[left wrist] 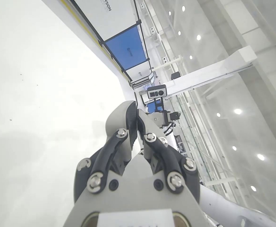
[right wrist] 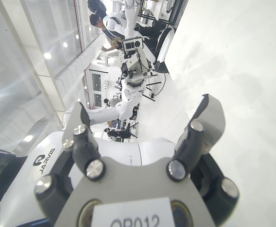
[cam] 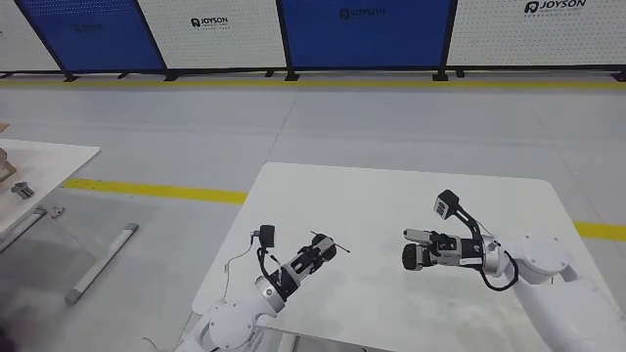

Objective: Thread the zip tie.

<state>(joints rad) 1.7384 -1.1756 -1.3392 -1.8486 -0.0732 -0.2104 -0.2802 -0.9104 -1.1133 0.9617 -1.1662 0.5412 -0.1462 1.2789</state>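
I am pressing my left gripper's (left wrist: pixel 136 109) jaws together on the thin black zip tie (cam: pixel 317 236), above the white table's (cam: pixel 391 196) near left part. I am holding my right gripper (right wrist: pixel 142 101) with its jaws wide apart, gripping nothing, well apart to the right.

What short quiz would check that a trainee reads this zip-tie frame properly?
1. True or false: the right gripper has its fingers spread apart, with nothing between them.
2. Multiple choice: the left gripper has its fingers A) wide open, B) closed together, C) resting flat on the table.
3. Fill in: in the top view, the thin dark strip sticking out past the left gripper's fingers looks like the ___.

Key: 1 true. 2 B. 3 zip tie.
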